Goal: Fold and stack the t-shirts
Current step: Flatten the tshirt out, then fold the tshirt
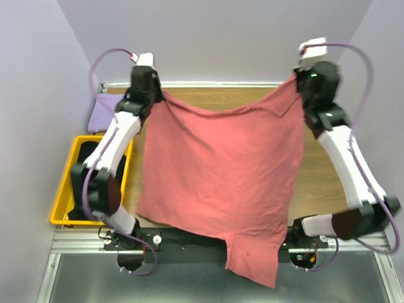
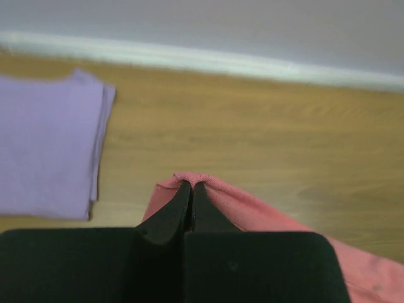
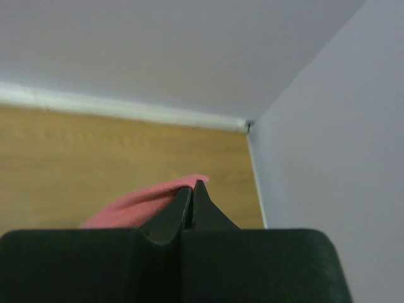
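The salmon-pink t-shirt hangs spread between both arms above the table, its lower part drooping past the near edge. My left gripper is shut on its far left corner; the left wrist view shows the cloth pinched at my left gripper. My right gripper is shut on its far right corner; the right wrist view shows pink cloth pinched at my right gripper. A folded lavender-purple t-shirt lies at the far left of the table, also seen in the left wrist view. Black shirts show in the yellow bin.
A yellow plastic bin stands left of the table, with the left arm over it. The wooden table is bounded by white walls behind and at the right. A metal rail runs along the near edge.
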You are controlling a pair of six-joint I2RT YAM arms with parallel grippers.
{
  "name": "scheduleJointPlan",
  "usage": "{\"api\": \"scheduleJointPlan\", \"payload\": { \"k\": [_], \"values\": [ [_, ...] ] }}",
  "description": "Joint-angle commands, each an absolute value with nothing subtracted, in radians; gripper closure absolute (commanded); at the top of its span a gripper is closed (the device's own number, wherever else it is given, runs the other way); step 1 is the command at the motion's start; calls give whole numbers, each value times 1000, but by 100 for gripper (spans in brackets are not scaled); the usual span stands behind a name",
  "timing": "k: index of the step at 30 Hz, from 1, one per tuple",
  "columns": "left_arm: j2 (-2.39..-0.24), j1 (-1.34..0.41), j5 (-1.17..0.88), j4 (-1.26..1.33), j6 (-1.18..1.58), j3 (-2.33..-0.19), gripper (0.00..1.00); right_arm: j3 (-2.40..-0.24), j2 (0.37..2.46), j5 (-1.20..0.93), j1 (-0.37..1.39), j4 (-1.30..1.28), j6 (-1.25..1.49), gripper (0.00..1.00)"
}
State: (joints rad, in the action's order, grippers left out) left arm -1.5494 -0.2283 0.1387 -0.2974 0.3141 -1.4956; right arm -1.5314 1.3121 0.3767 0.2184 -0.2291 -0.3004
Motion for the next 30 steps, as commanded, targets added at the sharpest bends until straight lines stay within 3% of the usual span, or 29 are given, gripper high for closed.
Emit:
{"api": "scheduleJointPlan", "payload": {
  "k": [1,6,16,24,30],
  "values": [
    [-1705,-216,201,-249,313,-1499,100,-1359,1432,387,204,-41,-348,100],
    [-1963,-209,199,-209,348,-1563,100,-1236,1644,338,186,121,-365,100],
    [-2210,-190,160,-248,353,-1756,100,-1322,1923,276,110,150,-336,99],
    [-2286,-144,103,-333,321,-1901,100,-1335,1859,233,106,89,-230,100],
    [-2240,-111,61,-362,305,-1931,100,-1348,1757,238,106,-133,74,100]
  ]
}}
